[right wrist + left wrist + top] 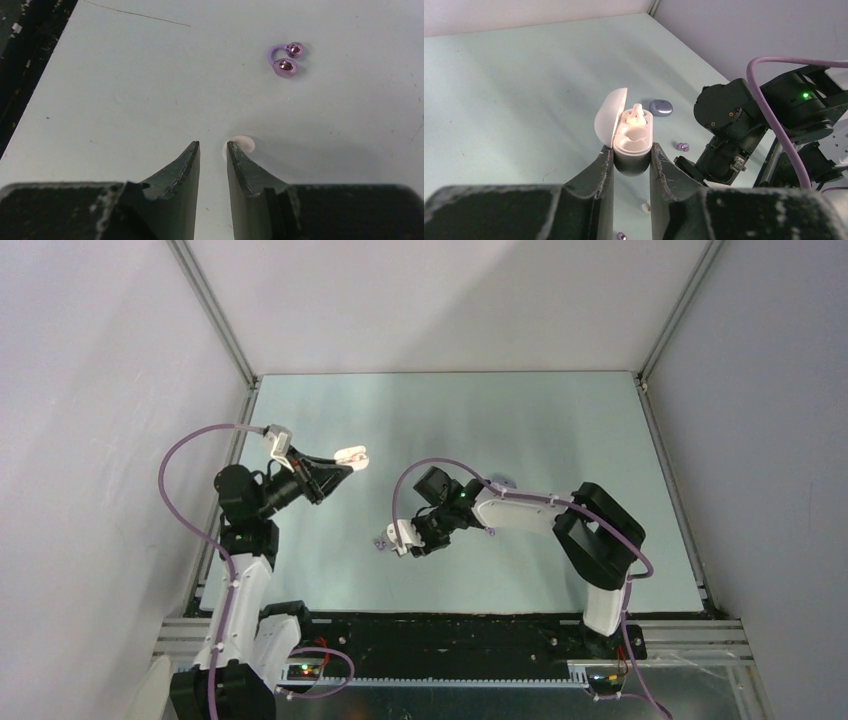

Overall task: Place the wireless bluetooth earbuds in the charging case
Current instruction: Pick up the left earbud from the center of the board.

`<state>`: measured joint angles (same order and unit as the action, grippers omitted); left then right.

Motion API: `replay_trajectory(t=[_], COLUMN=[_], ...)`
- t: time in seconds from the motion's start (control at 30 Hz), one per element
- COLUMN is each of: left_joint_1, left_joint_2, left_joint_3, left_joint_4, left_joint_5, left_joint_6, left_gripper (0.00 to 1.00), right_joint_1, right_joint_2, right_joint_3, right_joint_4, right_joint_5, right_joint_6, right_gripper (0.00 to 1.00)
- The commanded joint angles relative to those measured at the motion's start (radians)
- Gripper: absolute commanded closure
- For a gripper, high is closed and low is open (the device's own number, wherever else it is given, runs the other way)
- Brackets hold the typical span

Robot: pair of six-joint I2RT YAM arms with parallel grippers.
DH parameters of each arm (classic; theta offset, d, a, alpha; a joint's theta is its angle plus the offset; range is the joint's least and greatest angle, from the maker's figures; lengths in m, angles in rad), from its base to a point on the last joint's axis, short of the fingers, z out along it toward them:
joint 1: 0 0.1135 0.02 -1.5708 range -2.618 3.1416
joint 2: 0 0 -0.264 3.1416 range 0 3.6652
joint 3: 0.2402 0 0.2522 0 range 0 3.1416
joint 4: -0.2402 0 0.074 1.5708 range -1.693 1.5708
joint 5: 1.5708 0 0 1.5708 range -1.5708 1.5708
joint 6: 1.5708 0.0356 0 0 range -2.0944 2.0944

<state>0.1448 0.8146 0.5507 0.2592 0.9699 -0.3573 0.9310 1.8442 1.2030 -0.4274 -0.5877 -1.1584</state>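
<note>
I'm looking at a pale green table point(540, 420), matte and finely scratched. A closed purple case point(660, 107) lies on it toward the far side. One purple bud point(682, 146) sits closer in, apart from that case. Nearer still lies a white bud point(645, 205), with a second purple bud point(620, 235) just beside it, not touching. My right wrist view shows the white one only partly.

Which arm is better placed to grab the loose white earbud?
Right: right tool sits low, white earbud beside one fingertip; left tool grips the open white case.
</note>
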Motion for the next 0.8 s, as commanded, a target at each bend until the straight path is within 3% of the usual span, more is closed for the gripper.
replay_trajectory(t=[0.0,0.77], left_joint_1=[0.007,0.007], left_joint_2=[-0.015,-0.03], left_joint_3=[-0.02,-0.057], left_joint_4=[0.029,0.033], left_joint_5=[-0.018,-0.033], left_joint_6=[0.015,0.024], left_gripper=[1.0,1.0], right_joint_1=[0.023,0.037], right_joint_2=[0.019,0.055], right_joint_3=[0.03,0.024], right_joint_4=[0.035,0.064], right_joint_5=[0.076,0.206], right_joint_6=[0.037,0.11], right_gripper=[0.69,0.68])
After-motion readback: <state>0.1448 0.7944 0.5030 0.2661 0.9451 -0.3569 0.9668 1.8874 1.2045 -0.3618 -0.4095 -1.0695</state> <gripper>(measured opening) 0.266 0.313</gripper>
